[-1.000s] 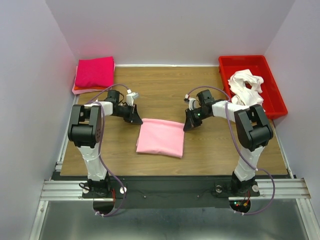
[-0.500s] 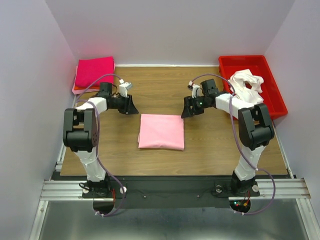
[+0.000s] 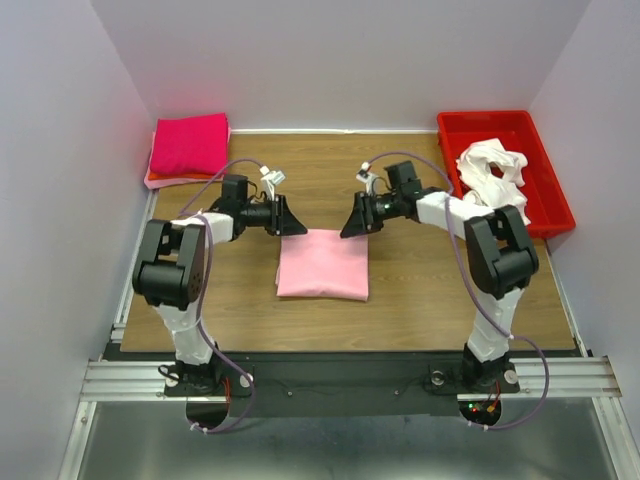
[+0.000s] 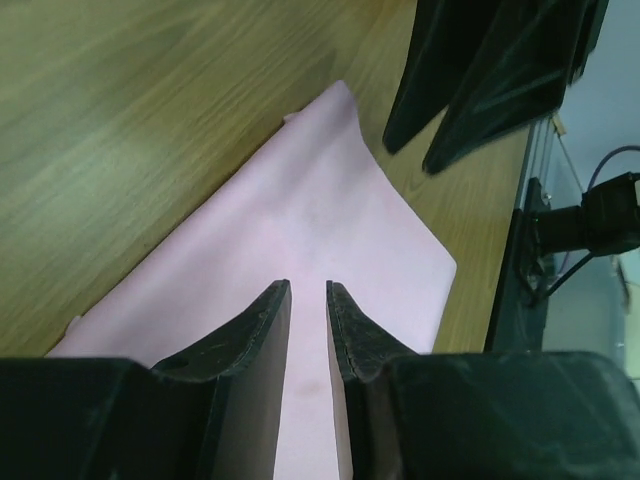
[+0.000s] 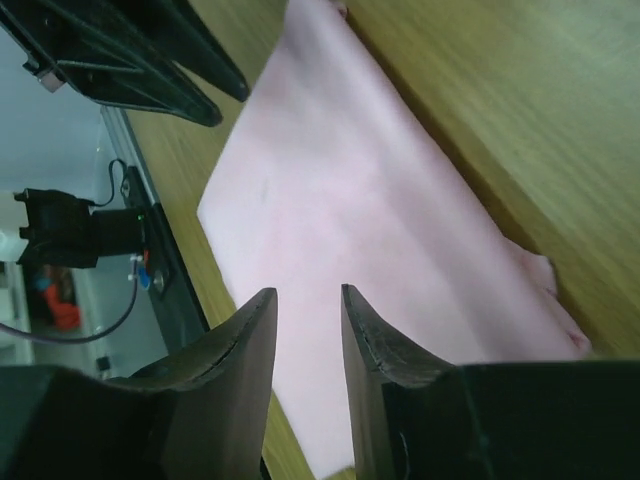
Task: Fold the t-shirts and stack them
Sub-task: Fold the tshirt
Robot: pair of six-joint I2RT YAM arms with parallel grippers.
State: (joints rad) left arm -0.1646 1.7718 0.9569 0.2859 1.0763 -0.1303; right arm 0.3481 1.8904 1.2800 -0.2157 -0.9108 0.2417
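Light pink t-shirt (image 3: 322,265) lies folded; over its far edge our left gripper (image 3: 296,224) and right gripper (image 3: 348,227) hover, fingers narrowly parted, empty.

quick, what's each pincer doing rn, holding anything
left pincer: slightly open, holding nothing, over the light pink t-shirt
right pincer: open, holding nothing, over the same shirt

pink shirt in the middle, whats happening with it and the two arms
Two robot arms are folding and stacking t-shirts. The light pink shirt lies folded flat in the centre. The left gripper and right gripper are over its far corners, jaws slightly apart, gripping nothing. A magenta shirt sits folded at the far left. A crumpled white shirt waits in the red tray.
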